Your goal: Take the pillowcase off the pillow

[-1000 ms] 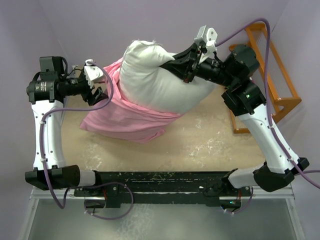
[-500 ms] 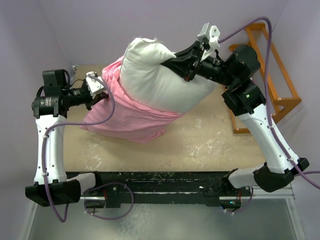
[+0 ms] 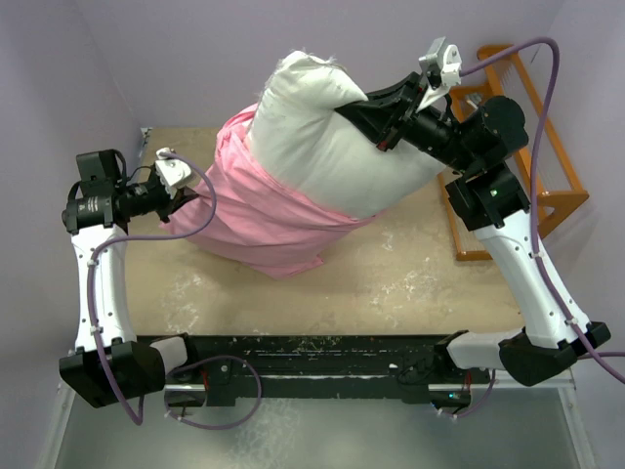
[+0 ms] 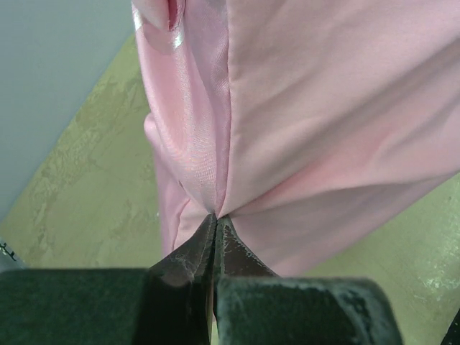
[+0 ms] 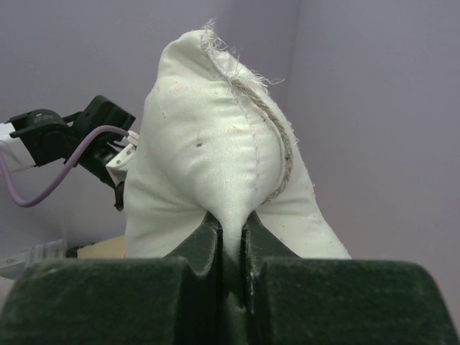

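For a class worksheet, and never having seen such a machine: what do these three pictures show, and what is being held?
Two robot arms are bolted to a table. One picture looks down from above; the others come from a camera on each wrist, with its dark fingers at the bottom. The left gripper is shut on a fold of the pink pillowcase. The right gripper is shut on a corner of the white pillow, held high. The pillow's lower end sits inside the pillowcase.

Scuffed tan table; orange wooden rack at right edge
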Controlling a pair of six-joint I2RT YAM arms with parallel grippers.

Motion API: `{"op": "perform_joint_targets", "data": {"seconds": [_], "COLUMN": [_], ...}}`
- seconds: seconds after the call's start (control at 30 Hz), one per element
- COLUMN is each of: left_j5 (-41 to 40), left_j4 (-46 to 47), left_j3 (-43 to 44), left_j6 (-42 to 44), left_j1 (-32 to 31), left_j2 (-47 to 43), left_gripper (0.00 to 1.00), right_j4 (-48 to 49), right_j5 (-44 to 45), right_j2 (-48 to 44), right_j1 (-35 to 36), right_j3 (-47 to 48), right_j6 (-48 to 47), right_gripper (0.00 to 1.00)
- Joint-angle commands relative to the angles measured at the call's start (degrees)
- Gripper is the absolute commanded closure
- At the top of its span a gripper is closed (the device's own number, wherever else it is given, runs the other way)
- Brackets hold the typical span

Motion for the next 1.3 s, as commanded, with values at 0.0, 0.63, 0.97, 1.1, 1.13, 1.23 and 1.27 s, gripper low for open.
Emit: {"op": "perform_joint_targets", "data": {"seconds": [0.0,0.63,0.97,1.1,1.13,1.23,1.27], "left_j5": [1.1,1.7,17.6,9.1,8.7,7.4,7.4], "left_j4": [-0.2,0.1,17.9,18.7,19.4,23.8,25.6], "left_j3": [-1.4,1.3,26.9,29.1,29.3,28.6,27.9], "left_j6": [4.3,1.7,-42.1,-45.7,-47.2,-52.8,-54.2], "left_j1": [2.0,7.9,-3.5,-12.6,-13.0,-13.2,-13.3], "left_j2": [-0.6,-2.1,0.6,4.5,5.4,6.1,5.6], "left_gripper": [1.00,0.54,0.01,0.01,0.01,0.01,0.01], "right_j4": [17.9,24.6,16.1,15.5,14.8,13.6,13.3], "right_j5": [2.2,3.4,-0.2,1.3,1.7,2.8,2.9], "right_j2": [-4.2,0.9,7.7,10.5,11.3,13.1,13.7], "right_j1": [-2.5,-9.5,2.5,7.2,8.4,11.2,11.8], "right_j3": [0.4,8.4,9.2,10.4,11.1,12.4,12.7], "right_j6": [5.4,13.9,7.9,6.5,5.9,4.5,4.4], "right_gripper": [1.00,1.00,1.00,1.00,1.00,1.00,1.00]}}
